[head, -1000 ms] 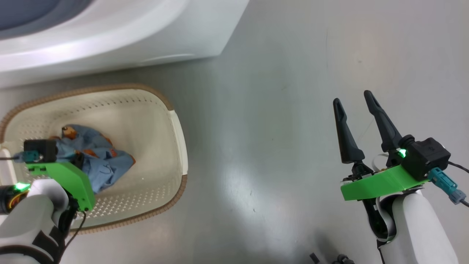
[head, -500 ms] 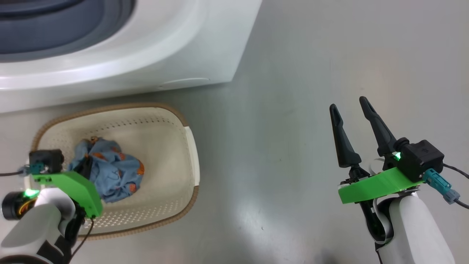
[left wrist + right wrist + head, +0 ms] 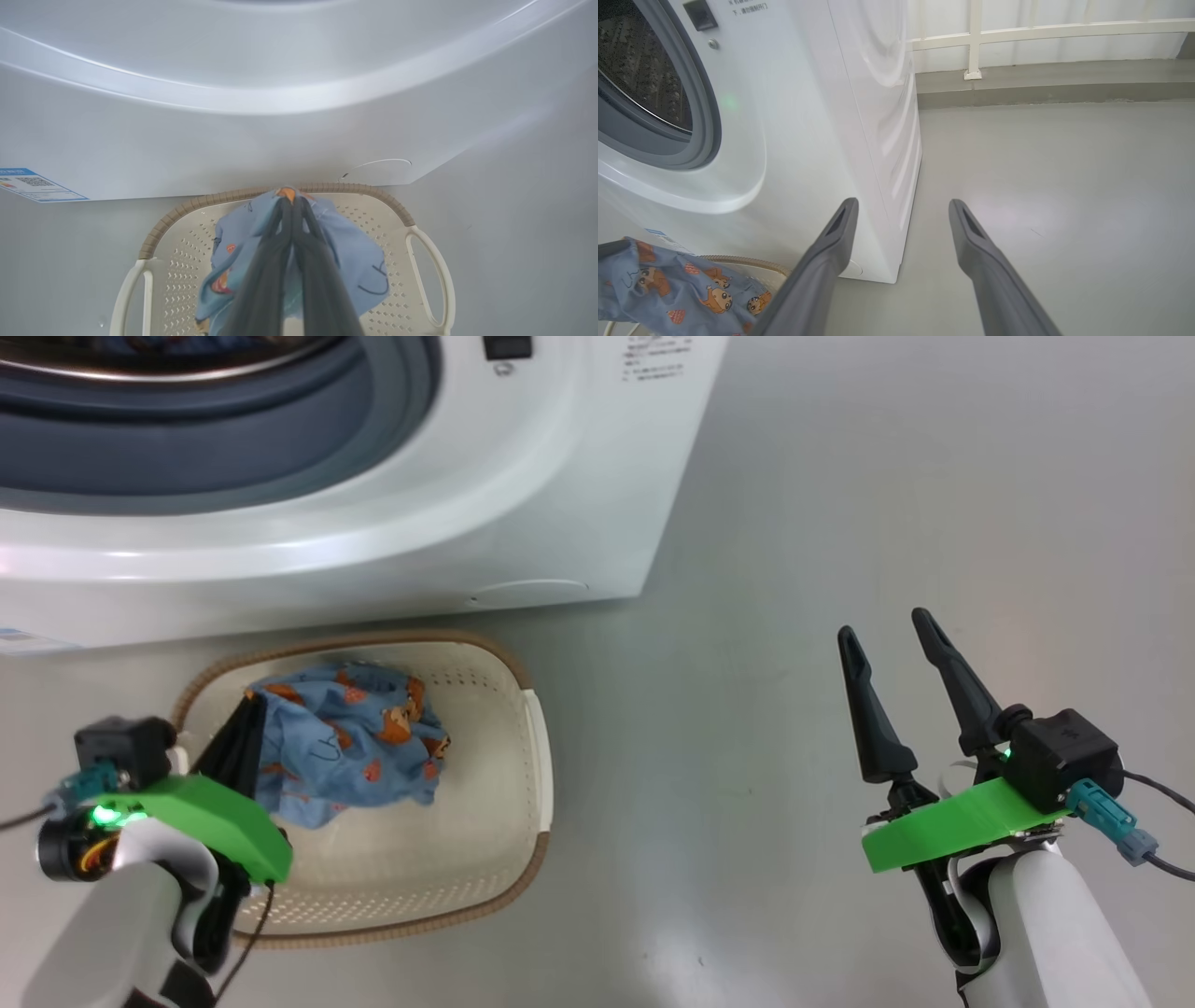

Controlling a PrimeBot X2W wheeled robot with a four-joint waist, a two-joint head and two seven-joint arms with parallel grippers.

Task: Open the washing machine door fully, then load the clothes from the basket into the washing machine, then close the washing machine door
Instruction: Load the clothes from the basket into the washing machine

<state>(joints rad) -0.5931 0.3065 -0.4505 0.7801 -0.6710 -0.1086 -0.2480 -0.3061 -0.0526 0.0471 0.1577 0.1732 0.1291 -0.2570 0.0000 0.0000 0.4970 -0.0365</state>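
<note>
The clothes (image 3: pixel 359 747) are a crumpled bundle of soft blue fabric printed with small orange-brown figures, hanging over the cream perforated basket (image 3: pixel 540 775) that stands just before the white washing machine (image 3: pixel 523 504). The left gripper (image 3: pixel 250 709) is clamped on one edge of the bundle; the right gripper (image 3: pixel 882 623) hovers well apart over the grey floor (image 3: pixel 840 476), fingers spread wide

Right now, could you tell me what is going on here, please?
The robot is loading laundry. Its left gripper is shut on the clothes, holding them over the basket, which sits on the floor before the washing machine. The machine's drum opening stands uncovered. The right gripper hangs open, holding nothing.
</note>
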